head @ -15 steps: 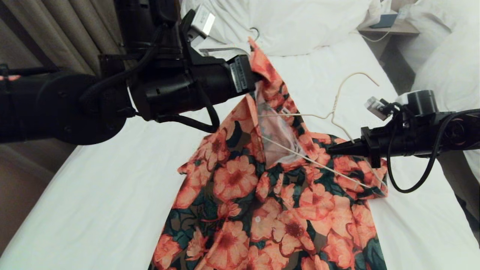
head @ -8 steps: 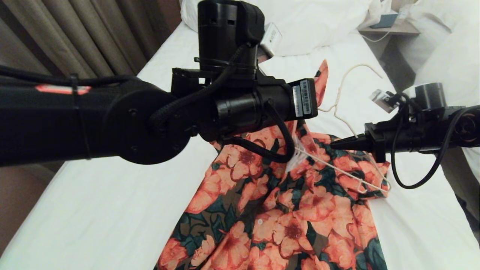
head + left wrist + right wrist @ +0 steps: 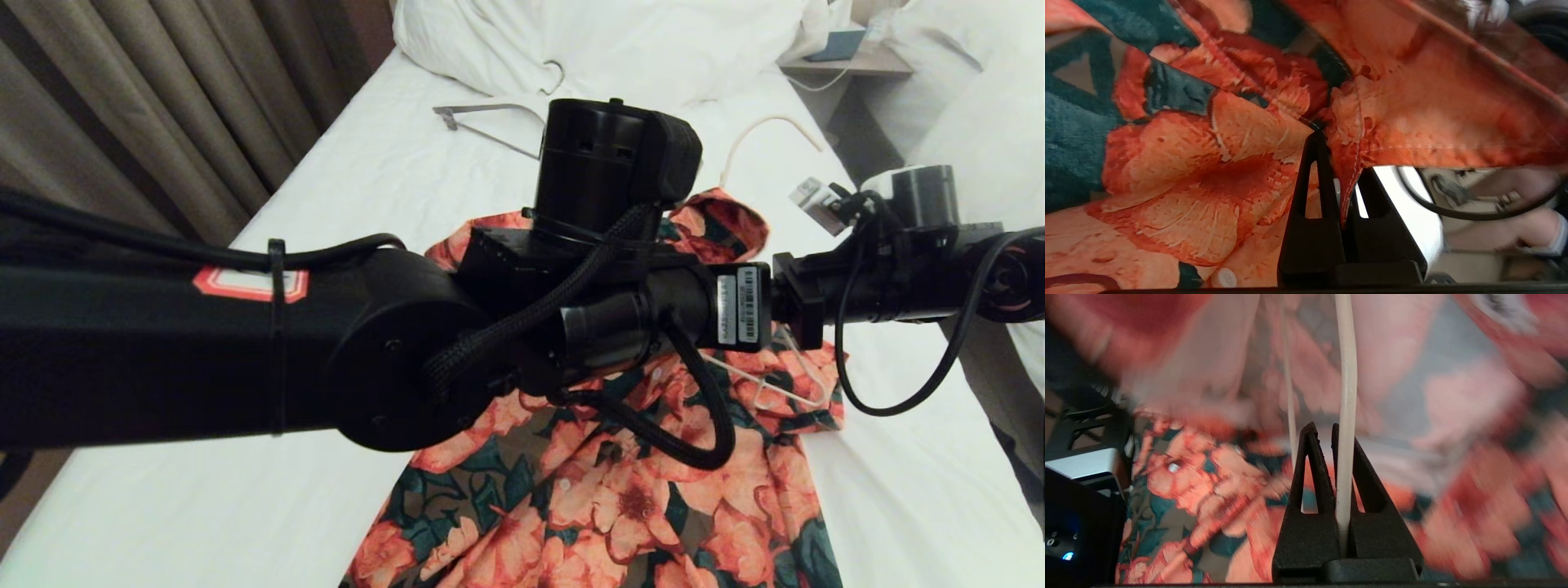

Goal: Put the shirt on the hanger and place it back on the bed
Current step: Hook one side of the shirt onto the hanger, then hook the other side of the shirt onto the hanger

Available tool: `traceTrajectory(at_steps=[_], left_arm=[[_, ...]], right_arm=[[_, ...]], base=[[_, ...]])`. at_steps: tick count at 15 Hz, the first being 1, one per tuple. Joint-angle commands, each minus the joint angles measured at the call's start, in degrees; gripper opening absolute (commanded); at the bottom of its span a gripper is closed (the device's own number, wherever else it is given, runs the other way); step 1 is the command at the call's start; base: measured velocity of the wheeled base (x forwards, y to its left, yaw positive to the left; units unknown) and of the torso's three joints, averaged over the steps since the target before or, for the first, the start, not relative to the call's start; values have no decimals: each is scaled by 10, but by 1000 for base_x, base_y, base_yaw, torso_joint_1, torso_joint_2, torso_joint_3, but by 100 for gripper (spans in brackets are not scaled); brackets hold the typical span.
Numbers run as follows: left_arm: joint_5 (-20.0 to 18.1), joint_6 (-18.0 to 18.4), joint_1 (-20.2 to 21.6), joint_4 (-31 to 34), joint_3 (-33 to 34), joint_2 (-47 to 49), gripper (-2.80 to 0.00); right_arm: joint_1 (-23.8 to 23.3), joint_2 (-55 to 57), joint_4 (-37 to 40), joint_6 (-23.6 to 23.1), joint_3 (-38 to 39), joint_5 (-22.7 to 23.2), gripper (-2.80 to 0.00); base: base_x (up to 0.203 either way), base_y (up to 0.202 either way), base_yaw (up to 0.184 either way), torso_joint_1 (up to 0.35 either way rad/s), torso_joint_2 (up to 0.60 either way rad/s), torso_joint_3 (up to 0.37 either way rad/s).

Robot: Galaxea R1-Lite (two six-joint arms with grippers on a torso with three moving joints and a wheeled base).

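Nearest the camera, the lower body of the shirt (image 3: 620, 506) lies spread flat on the bed (image 3: 204, 506), its buttoned front facing up, so that part needs no further work. Higher up, the job looks about half done: the hanger (image 3: 784, 392) has one shoulder tucked inside the robot's-right side of the shirt, with its wire showing at the sleeve edge, while the other shoulder of the garment does not yet appear to be pulled over the frame.

The left hand (image 3: 1337, 163) is clamped on a seamed edge of the floral fabric, the cloth pinched between its closed fingers and draped over them; in the head view this arm crosses the middle of the scene and hides the collar area. The right hand (image 3: 1333, 465) is closed around the hanger's cream wire, which runs straight up between its fingers, with the shirt lying just beyond it.

Farther back, the hanger's hook (image 3: 767, 126) pokes out above the lifted collar fold. What seems left is drawing the held fabric over the free end, then laying everything down
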Motion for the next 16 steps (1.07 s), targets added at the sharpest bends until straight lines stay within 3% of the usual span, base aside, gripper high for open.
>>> traceTrajectory(at_steps=[1,8,9,13,16], left_arm=[[0,-1,-18,-8,14,-7,-280],[21,6,-60,-11,76,-35,-280],[23,9,-62,-11,82,-37,0],[35,18,-61,-6,101,-72,0],[54,41,-61,0,170,-132,0]], right_arm=[[13,1,-2,-2,0,7,-280],[53,-11,-26,-2,12,8,-280],[56,-15,-29,-2,19,7,-280],[57,-31,-32,-3,31,7,-280],[59,-37,-32,-6,34,7,-280]], base=[[0,0,0,0,0,0],[0,0,0,0,0,0],[0,0,0,0,0,0],[0,0,0,0,0,0],[0,0,0,0,0,0]])
